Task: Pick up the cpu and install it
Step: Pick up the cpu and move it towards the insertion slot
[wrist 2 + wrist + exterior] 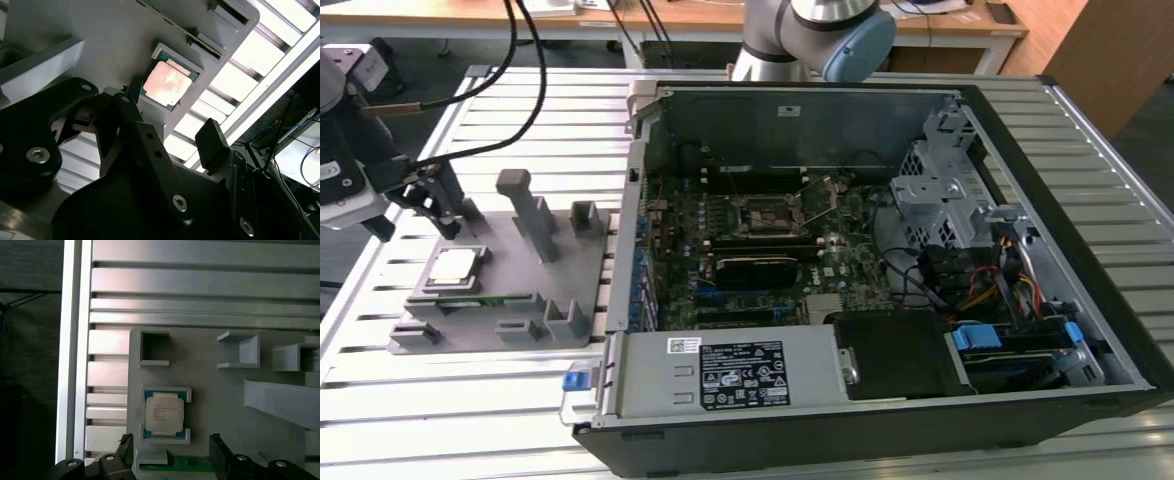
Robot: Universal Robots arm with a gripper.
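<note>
The cpu (456, 266), a flat square chip with a silvery top, lies in a shallow framed recess of the grey fixture block (520, 300) at the exterior view's left. Both wrist views show the cpu (164, 413) (166, 83) seated flat in that recess. My gripper (416, 215) hangs just above the block, a little beyond the chip, and does not touch it. In both wrist views the gripper (171, 450) (172, 110) is open, its black fingertips (218, 444) spread wide with nothing between them. The motherboard socket (767, 215) sits inside the open computer case (1067, 130).
Upright grey posts (527, 210) rise from the fixture block close to the gripper. A green memory strip (186, 463) lies in a slot beside the cpu. The block rests on a ribbed aluminium table (480, 390). Drive cages and cables (974, 260) crowd the case's right side.
</note>
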